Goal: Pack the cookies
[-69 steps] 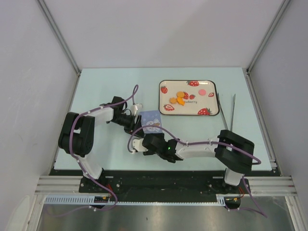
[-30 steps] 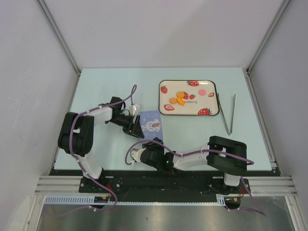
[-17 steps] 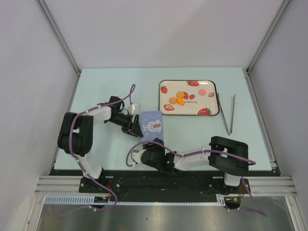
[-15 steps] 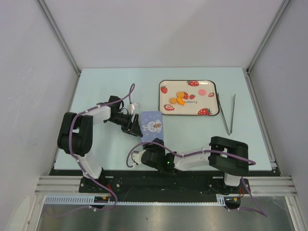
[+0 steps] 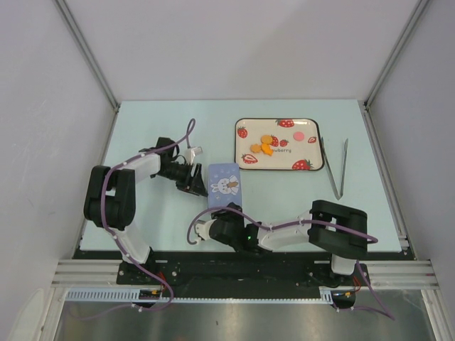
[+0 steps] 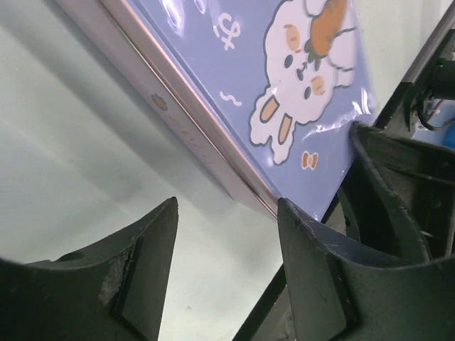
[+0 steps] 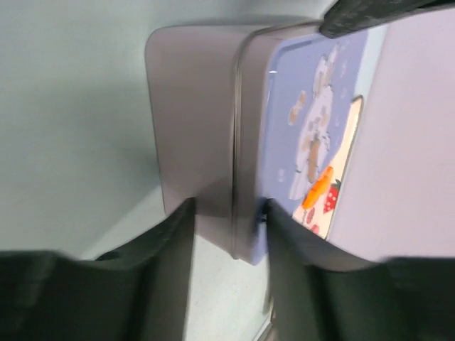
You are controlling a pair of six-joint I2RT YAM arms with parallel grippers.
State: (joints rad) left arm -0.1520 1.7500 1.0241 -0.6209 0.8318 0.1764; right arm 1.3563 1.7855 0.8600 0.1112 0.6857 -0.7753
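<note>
The cookies (image 5: 265,144), several small orange rounds, lie on the strawberry-print plate (image 5: 298,150) at the back right. A flat tin (image 5: 226,183) with a blue bunny lid lies in the middle of the table. My left gripper (image 5: 195,182) is open at the tin's left side. In the left wrist view, only table shows in the left gripper (image 6: 226,213), and the tin (image 6: 234,85) lies just past its tips. My right gripper (image 5: 226,211) sits at the tin's near end. In the blurred right wrist view, my right gripper (image 7: 227,213) has its jaws apart against the tin (image 7: 192,106).
Metal tongs (image 5: 335,170) lie to the right of the plate. Both arms reach low over the table's near middle, with purple cables looping over them. Enclosure walls and frame posts stand close on both sides.
The tin has settled flat from a slight tilt. My left gripper has drawn back a little to the left. My right gripper stays at the tin's near end.
</note>
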